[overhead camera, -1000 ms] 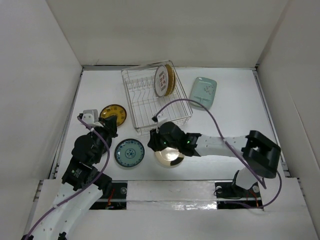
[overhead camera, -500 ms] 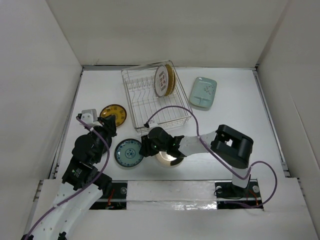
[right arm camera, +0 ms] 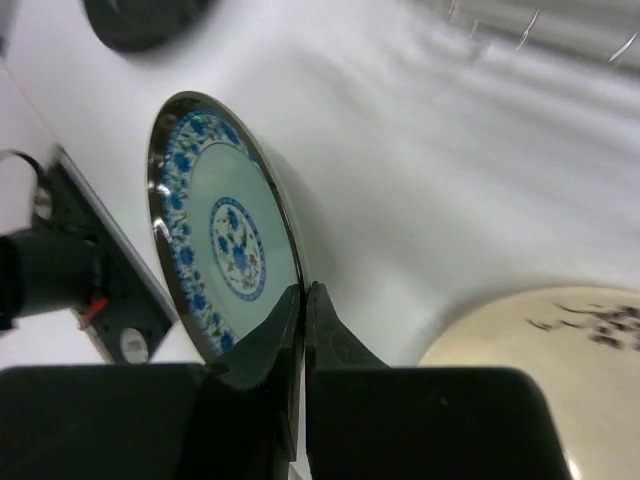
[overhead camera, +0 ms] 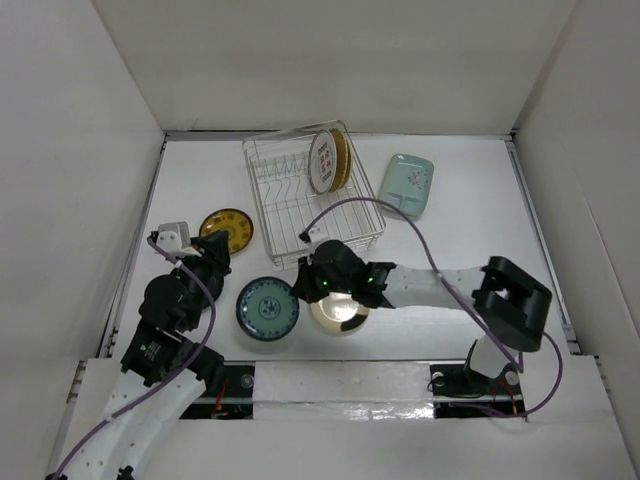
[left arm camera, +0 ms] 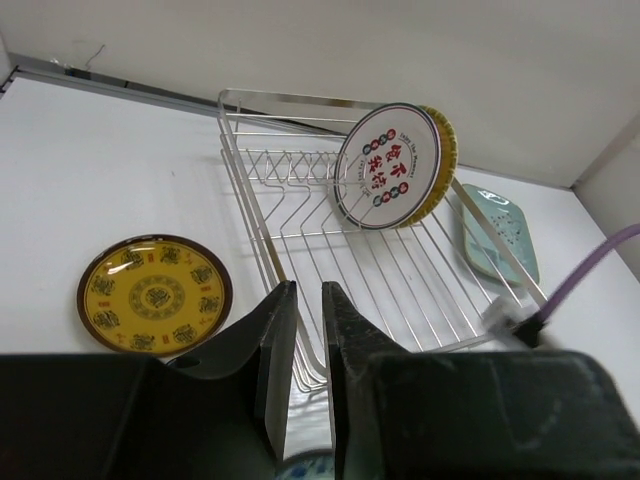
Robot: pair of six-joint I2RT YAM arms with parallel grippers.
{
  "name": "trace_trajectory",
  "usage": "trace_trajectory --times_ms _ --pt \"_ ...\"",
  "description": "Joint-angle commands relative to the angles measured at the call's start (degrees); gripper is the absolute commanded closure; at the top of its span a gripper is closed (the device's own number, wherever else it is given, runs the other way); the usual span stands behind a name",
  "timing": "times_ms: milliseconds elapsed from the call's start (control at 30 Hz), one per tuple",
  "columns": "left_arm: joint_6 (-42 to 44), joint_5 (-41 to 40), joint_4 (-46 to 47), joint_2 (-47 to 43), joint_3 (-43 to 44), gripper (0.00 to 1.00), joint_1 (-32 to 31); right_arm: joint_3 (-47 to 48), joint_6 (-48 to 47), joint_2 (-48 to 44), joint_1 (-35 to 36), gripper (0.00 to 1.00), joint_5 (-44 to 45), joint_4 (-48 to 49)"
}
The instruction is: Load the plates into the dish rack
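Two plates, the white plate with red marks [left arm camera: 388, 166] and a yellowish plate [left arm camera: 446, 160] just behind it, stand upright in the dish rack [overhead camera: 285, 215]. The teal-patterned plate [right arm camera: 230, 250] is at the front of the table, just left of the glossy cream plate [overhead camera: 338, 312]. It looks tipped up, its rim pinched between the closed fingers of the right gripper [right arm camera: 303, 300]. Glazed and stiff, it probably handles as slippery and chippable — a thin rim pinch may let it swing, so a deeper bite seems wise. The left gripper [left arm camera: 308, 292] hangs empty near the yellow-and-dark-brown plate [overhead camera: 226, 228], fingers almost together.
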Motion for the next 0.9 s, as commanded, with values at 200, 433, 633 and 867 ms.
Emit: trace_trajectory --times_ms 200,433,633,867 --pt "0.7 3.3 2.2 -1.1 1.0 0.85 -0.4 26.0 -16.7 -8.9 -12.8 1.00 26.9 -16.5" --pt "0.6 5.5 2.8 -2.4 0.7 0.84 -0.4 58.3 -31.1 11.1 -17.1 1.00 51.2 -26.4" --pt "0.4 7.0 3.0 -2.1 0.7 0.84 -0.4 79.8 -36.7 27.1 -17.6 1.00 56.8 -32.1" --pt "0.4 7.3 3.2 -2.6 0.5 0.83 -0.4 83.8 -37.0 34.3 -17.6 1.00 60.7 -34.8"
